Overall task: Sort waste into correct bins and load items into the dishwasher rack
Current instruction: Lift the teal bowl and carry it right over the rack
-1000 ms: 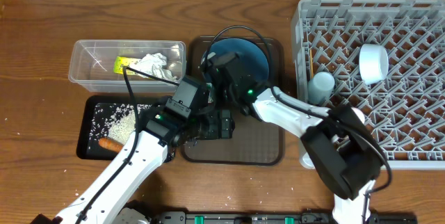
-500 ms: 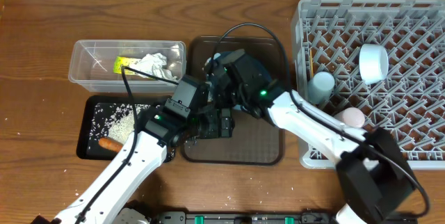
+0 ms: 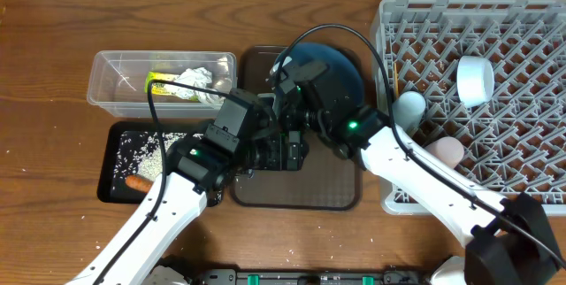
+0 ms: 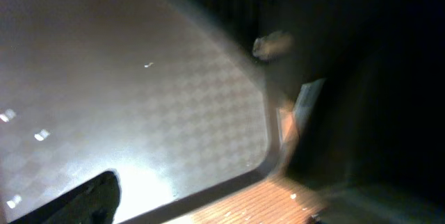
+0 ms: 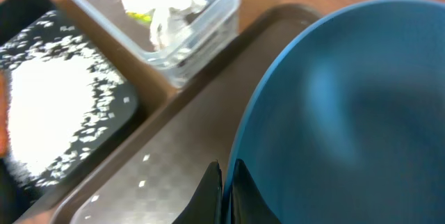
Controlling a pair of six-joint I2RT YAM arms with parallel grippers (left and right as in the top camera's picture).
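Overhead: blue plate (image 3: pixel 329 71) over far end of brown tray (image 3: pixel 327 192), rim pinched in nearly closed right claw (image 5: pixel 226 181). Left claw (image 3: pixel 281 154) low over same tray, wide open. Tissue (image 3: pixel 196 81) and yellow-green wrapper (image 3: pixel 164 83) in clear tub (image 3: pixel 110 90); rice (image 3: pixel 146 148) and carrot piece (image 3: pixel 137 181) in black tray (image 3: pixel 115 189). Light blue cup (image 3: pixel 409 108), pink cup (image 3: pixel 447 152) in grey rack (image 3: pixel 531 143).

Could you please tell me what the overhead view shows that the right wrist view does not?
Only overhead: the dishwasher rack holding the light blue cup and pink cup, and the left arm. Both: the right gripper pinching the blue plate by its rim, the clear tub with crumpled tissue, the black tray with rice, and the brown serving tray.
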